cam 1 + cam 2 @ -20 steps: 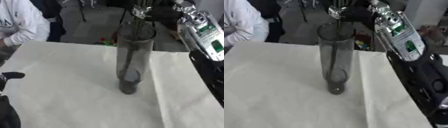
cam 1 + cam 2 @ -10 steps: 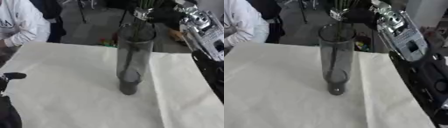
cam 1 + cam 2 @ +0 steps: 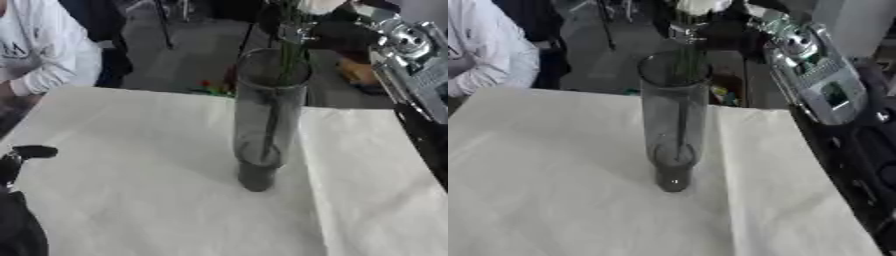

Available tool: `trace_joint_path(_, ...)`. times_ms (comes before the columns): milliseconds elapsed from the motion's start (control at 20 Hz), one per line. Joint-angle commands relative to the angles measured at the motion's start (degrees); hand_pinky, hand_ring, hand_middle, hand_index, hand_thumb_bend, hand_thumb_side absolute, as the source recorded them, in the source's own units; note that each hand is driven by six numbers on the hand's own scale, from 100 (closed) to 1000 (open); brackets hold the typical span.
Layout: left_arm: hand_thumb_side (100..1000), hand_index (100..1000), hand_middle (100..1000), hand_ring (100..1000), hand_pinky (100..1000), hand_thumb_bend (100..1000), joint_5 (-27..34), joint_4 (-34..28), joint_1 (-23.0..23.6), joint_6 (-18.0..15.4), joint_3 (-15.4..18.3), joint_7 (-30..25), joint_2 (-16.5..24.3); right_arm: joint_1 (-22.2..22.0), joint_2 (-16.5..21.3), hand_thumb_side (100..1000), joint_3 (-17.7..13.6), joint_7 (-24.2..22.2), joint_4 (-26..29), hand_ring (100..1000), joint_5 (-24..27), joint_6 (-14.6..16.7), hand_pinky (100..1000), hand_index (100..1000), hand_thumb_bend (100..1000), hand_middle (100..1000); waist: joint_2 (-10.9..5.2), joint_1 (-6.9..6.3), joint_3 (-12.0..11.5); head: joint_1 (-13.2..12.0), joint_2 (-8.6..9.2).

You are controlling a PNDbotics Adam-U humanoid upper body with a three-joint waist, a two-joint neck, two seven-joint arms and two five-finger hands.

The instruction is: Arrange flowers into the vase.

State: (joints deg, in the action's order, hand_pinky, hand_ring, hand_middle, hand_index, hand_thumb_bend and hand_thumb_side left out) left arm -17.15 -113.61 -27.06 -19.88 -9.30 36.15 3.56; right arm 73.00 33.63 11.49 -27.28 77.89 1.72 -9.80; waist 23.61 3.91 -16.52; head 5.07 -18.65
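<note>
A tall, smoky glass vase (image 3: 266, 120) is standing upright near the middle of a table covered with a white cloth (image 3: 131, 175). Green flower stems (image 3: 680, 100) are reaching down inside it, their lower ends hanging close to the vase's bottom, while a pale bloom (image 3: 700, 6) is showing above the rim at the top edge. The robot's right hand (image 3: 689, 31) is holding the stems just above the vase mouth, fingers curled round them, with its silver and black forearm (image 3: 815, 82) coming in from the upper right. The left hand (image 3: 24, 155) is showing only as a dark tip at the left edge, so its fingers cannot be judged
</note>
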Motion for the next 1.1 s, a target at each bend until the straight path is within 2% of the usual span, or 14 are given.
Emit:
trace_joint_path(50,954,803,741,771,488,165,0.0,-1.0,-0.2,0.1,0.0,-0.1,0.8,0.8,2.0,575,-0.9,-1.4,0.4,1000,-0.9,0.5,862,772,298,649,-1.95,-0.52,0.1,-0.2,-0.41)
trace_joint_path(400,953,803,741,771,488,164,0.1,-1.0,-0.1,0.3,0.0,-0.2,0.8,0.6,2.3,677,-0.8,-2.9,0.4,1000,-1.3,0.8,867,787,318,665,-2.14,-0.7,0.3,-0.5,-0.27)
trace_joint_path(650,953,803,742,771,489,163,0.1,-1.0,-0.1,0.2,0.0,-0.2,0.8,0.4,2.5,683,-0.6,-4.3,0.2,1000,-1.9,0.8,870,789,315,670,-2.2,-0.69,0.5,-0.7,-0.32)
trace_joint_path(1100,953,803,742,772,488,160,0.1,-1.0,-0.2,0.1,0.0,-0.2,0.8,0.1,2.4,750,-0.3,-8.0,-0.2,1000,-3.8,1.7,891,843,340,714,-1.99,-0.58,0.4,-0.9,-0.27)
